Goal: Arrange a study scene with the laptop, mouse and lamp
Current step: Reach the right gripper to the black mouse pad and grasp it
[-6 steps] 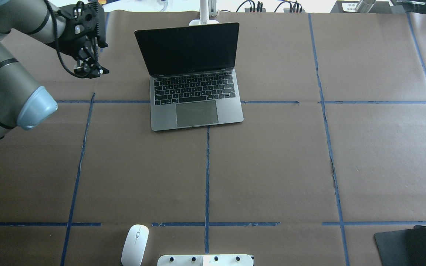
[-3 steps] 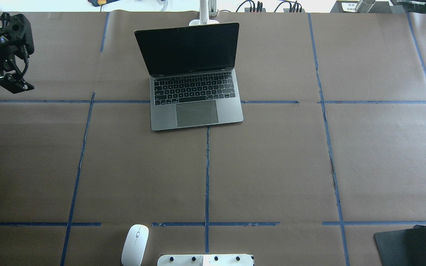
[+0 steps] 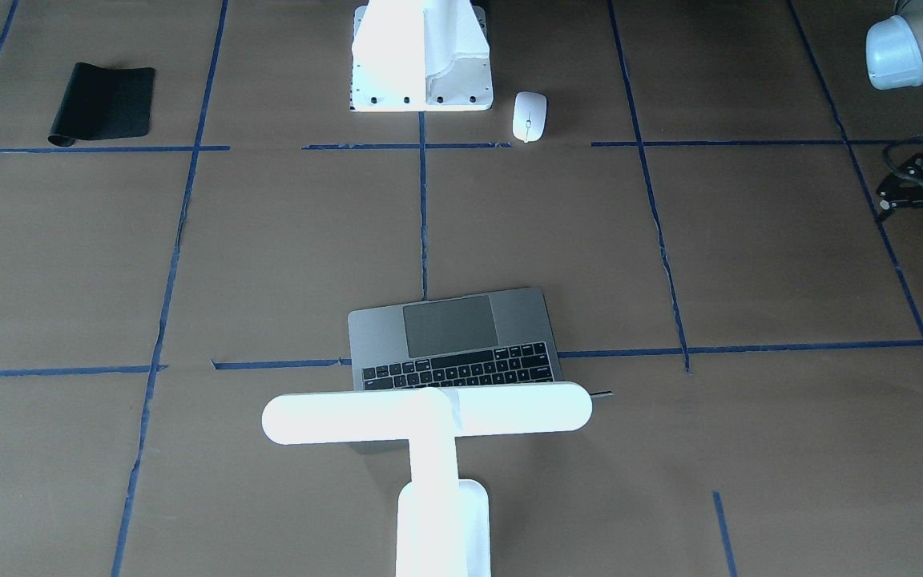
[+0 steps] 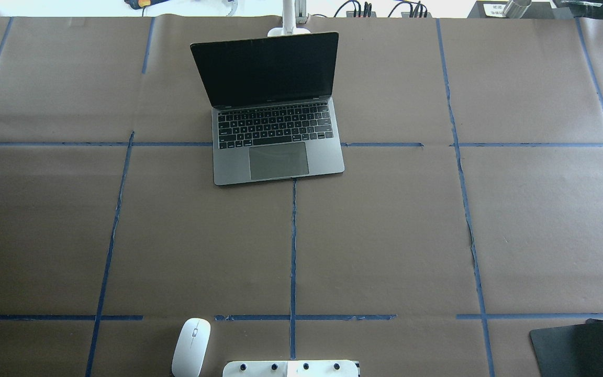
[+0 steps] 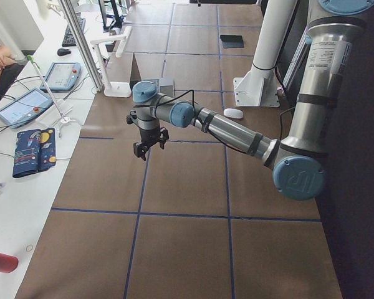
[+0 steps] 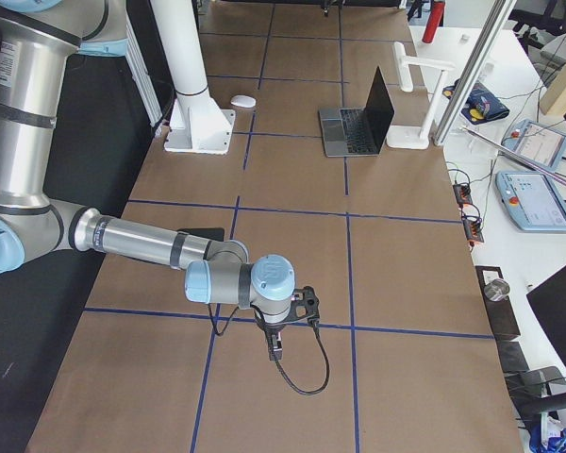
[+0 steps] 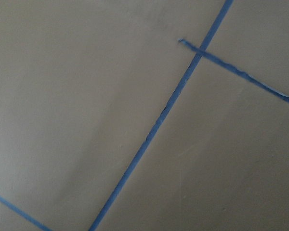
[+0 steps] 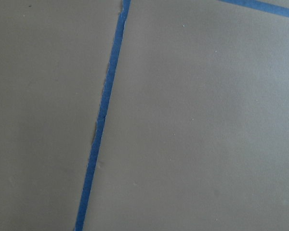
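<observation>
The laptop [image 4: 278,157] stands open on the counter [image 4: 385,235]. Left end effector [image 5: 149,149] and right end effector [image 6: 278,344]: apart or together, I cannot tell.

Grey laptop [image 4: 278,131] sits open at far centre, dark screen tilted back, black keys showing. White T-shaped lamp [image 3: 426,413] stands upright just behind its lid. Small white mouse [image 4: 191,346] lies flat, well apart, near the robot's edge.

Silver arms [image 5: 318,81], blue joints [image 5: 297,177], apparently black fingers [image 5: 140,150].
</observation>
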Controlling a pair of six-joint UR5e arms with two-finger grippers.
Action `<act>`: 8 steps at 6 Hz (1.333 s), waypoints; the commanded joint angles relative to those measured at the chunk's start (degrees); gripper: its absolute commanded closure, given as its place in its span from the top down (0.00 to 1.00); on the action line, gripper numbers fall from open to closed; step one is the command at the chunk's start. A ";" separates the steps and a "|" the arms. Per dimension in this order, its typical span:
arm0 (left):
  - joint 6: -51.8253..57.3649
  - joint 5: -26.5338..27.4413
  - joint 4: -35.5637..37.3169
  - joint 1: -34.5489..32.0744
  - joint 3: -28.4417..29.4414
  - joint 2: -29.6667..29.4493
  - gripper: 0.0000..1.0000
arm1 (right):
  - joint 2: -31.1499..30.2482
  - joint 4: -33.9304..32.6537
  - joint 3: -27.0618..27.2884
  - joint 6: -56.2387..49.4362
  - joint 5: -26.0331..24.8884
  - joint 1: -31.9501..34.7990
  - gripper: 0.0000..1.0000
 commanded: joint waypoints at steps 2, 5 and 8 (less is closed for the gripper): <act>-3.20 -1.81 -0.36 -7.21 0.62 7.29 1.00 | -0.10 1.51 2.23 5.43 8.62 -0.35 1.00; -11.99 -9.29 -0.62 -10.22 0.10 11.67 1.00 | -5.26 12.44 11.01 30.43 9.71 -9.46 1.00; -12.08 -9.38 -0.62 -10.22 -0.17 11.69 1.00 | -15.44 45.10 11.12 59.02 6.66 -25.44 1.00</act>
